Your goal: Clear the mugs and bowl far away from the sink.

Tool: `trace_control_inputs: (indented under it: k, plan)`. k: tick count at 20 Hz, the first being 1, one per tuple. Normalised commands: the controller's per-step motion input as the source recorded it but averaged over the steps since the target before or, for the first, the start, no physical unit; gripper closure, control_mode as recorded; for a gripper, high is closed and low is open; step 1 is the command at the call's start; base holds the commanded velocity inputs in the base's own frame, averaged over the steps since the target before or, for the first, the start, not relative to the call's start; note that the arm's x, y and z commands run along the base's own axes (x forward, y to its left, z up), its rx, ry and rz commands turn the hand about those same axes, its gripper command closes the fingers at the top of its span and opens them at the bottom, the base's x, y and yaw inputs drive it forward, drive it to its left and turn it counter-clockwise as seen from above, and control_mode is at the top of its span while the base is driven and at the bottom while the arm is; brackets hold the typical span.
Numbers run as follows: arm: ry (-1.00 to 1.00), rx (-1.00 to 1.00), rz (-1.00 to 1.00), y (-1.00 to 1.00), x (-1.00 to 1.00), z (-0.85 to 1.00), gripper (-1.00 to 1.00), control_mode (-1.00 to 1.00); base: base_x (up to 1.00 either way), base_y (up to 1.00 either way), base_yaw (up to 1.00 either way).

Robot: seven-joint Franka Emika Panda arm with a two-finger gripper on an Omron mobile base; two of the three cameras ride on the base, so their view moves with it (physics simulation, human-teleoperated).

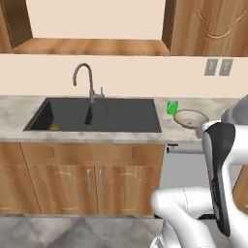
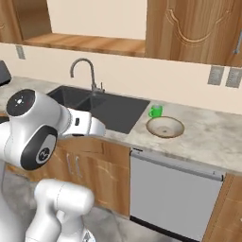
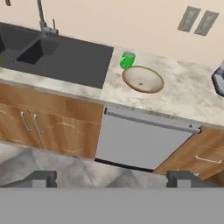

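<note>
While my gripper [image 3: 112, 178] hangs well back from the counter [image 3: 183, 98] with its jaws spread wide and nothing between them, I judge I am only lining up. The green mug [image 3: 127, 59] stands just off the sink's [image 3: 61, 54] right edge, toward the back wall, and the bowl [image 3: 142, 79] sits just beside it, nearer the front edge. Both crowd the sink, so each needs carrying rightward along the counter. I cannot pick out a black mug.

Bright green cup-like mug [image 3: 127, 60] on counter just right of dark grey rectangular sink [image 3: 57, 56]; wide shallow tan-rimmed bowl [image 3: 143, 79] just in front, w/ dishwasher [image 3: 140, 142] below.
</note>
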Motion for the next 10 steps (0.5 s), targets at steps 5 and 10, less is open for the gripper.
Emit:
trace_control_inputs:
  k: [5, 10]
  plan:
    - [0.0, 0.0, 0.0, 0.0, 0.0, 0.0, -1.0, 1.0, 0.42, -0.26, -0.46]
    - [0.0, 0.0, 0.0, 0.0, 0.0, 0.0, -1.0, 1.0, 0.21, -0.03, -0.36]
